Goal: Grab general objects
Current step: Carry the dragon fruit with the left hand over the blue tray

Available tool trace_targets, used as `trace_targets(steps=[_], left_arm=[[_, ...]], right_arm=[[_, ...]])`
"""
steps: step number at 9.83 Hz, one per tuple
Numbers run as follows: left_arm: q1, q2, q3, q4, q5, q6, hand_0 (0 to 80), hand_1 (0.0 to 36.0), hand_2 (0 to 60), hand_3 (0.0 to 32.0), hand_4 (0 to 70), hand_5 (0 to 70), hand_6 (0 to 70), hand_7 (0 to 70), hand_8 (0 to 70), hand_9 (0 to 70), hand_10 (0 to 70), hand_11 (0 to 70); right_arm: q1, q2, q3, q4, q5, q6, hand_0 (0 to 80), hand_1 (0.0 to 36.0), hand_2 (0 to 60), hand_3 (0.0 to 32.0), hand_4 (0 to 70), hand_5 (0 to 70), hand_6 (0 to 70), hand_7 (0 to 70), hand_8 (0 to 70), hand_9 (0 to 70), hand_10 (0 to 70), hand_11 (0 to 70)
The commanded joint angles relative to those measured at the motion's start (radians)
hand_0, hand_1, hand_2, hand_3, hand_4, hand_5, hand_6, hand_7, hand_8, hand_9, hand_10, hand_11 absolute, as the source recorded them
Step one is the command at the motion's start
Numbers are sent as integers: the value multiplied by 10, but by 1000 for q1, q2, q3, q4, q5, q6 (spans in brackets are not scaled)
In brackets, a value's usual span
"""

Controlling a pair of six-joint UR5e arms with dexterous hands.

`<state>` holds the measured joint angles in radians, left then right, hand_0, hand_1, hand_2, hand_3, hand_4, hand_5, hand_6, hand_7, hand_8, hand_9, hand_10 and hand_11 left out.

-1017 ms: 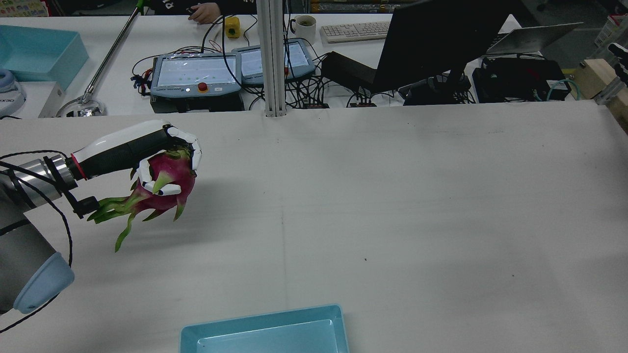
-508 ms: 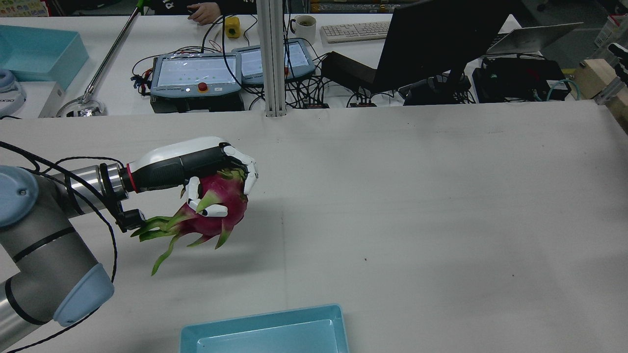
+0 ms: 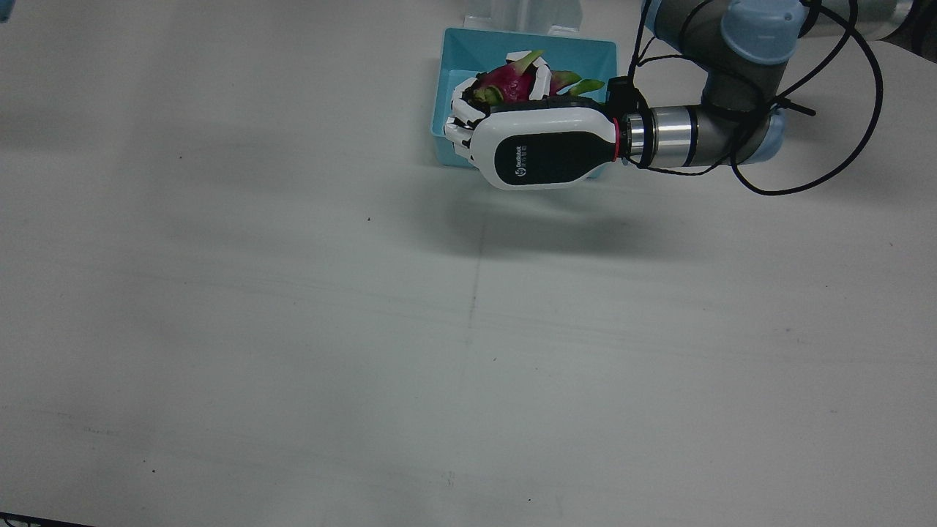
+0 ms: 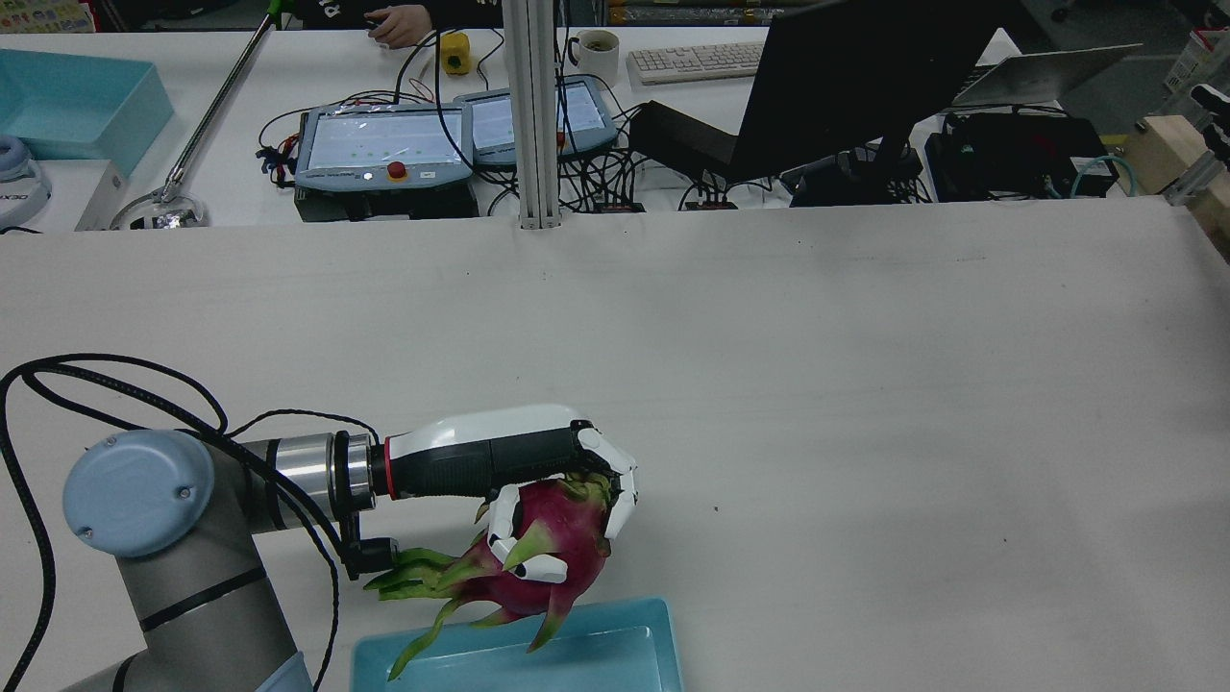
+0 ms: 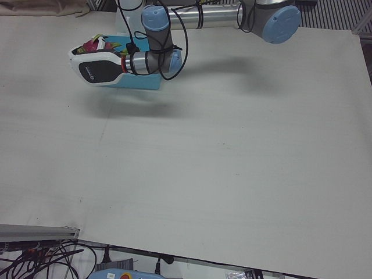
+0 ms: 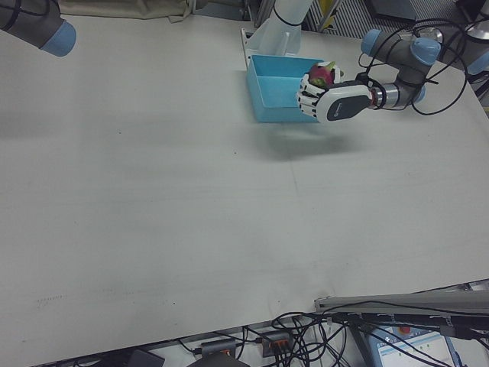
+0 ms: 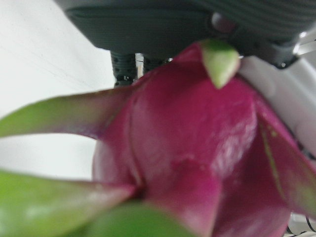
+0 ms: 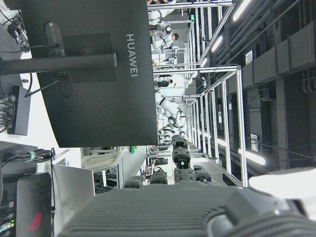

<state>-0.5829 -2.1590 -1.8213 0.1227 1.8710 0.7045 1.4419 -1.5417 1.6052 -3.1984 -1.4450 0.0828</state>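
Observation:
My left hand (image 4: pixel 538 466) is shut on a magenta dragon fruit (image 4: pixel 555 550) with green leafy tips, gripping it from the side. It holds the fruit in the air over the far rim of the light blue tray (image 4: pixel 634 654) at the table's near edge. The front view shows the hand (image 3: pixel 542 143) over the tray's (image 3: pixel 452 88) front wall, with the fruit (image 3: pixel 509 84) over its inside. The left hand view is filled by the fruit (image 7: pixel 197 148). The right hand view shows mostly a monitor and the room beyond, with a dark part of my right hand (image 8: pixel 163 212) along the bottom; its fingers are hidden.
The white table (image 4: pixel 865 384) stretches wide to the right and forward of the tray. A post (image 4: pixel 531 115), teach pendants (image 4: pixel 384 149) and a monitor (image 4: pixel 865 77) stand beyond the table's far edge. My right arm's elbow (image 6: pixel 38 23) sits at the near right corner.
My left hand has carried the dragon fruit to the right and back toward the robot, from the table's left part to above the blue tray's rim. The grip is unchanged.

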Motion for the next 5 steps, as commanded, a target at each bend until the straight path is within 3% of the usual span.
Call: trace_targets(steps=[1,3,4,5], left_arm=[[63,19,-33,-26,2,4,464,0,565,0,700,700,700,700,700,700,700,700],[66,66,-39,-107,19,7,466,0,515,0,700,700,700,700,700,700,700,700],[71,106,-41,-147,23,7,484,0,374,0,700,700,700,700,700,700,700,700],[68,138,-44,-188,28,10,496,24,263,0,700,700,700,700,700,700,700,700]], right_arm=[[0,0,-1,0,0,0,0,0,0,0,0,0,0,0,0,0,0,0],[0,0,-1,0,0,0,0,0,0,0,0,0,0,0,0,0,0,0],[0,0,-1,0,0,0,0,0,0,0,0,0,0,0,0,0,0,0],[0,0,1,0,0,0,0,0,0,0,0,0,0,0,0,0,0,0]])
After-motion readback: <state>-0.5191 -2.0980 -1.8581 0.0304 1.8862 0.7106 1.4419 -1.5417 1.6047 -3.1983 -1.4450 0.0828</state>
